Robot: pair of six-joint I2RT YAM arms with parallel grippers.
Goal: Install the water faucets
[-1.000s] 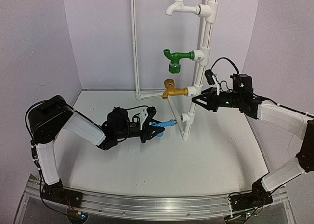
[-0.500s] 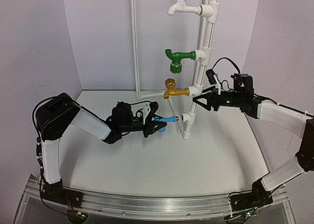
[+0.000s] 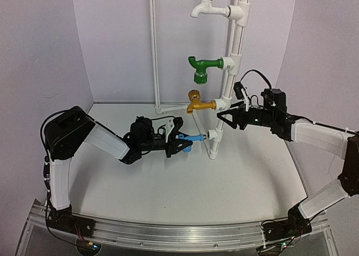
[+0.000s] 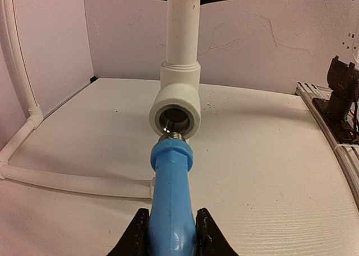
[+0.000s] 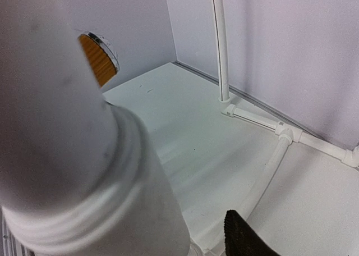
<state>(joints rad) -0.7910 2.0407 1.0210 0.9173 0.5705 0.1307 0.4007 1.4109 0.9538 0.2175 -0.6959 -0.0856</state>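
The sky-blue water faucet (image 3: 193,137) lies level above the table, and my left gripper (image 3: 180,142) is shut on its body. In the left wrist view the faucet (image 4: 171,194) sits between my black fingers (image 4: 136,239), its silvery threaded end at the mouth of the lowest white tee fitting (image 4: 176,101). My right gripper (image 3: 223,117) is at the slanted white pipe (image 3: 220,121) just above that fitting (image 3: 212,134). In the right wrist view the pipe (image 5: 67,127) fills the left side. One black finger (image 5: 241,239) stands apart from it, so the jaws are open.
Higher on the upright pipe are a gold tap (image 3: 197,101), a green tap (image 3: 201,69) and a white tap (image 3: 205,9). A thin white pipe (image 3: 153,48) rises at the back, with low pipes (image 5: 280,127) along the floor by the wall.
My left gripper has carried the blue faucet right, up to the tee fitting's mouth. My right gripper has shifted left along the pipe.
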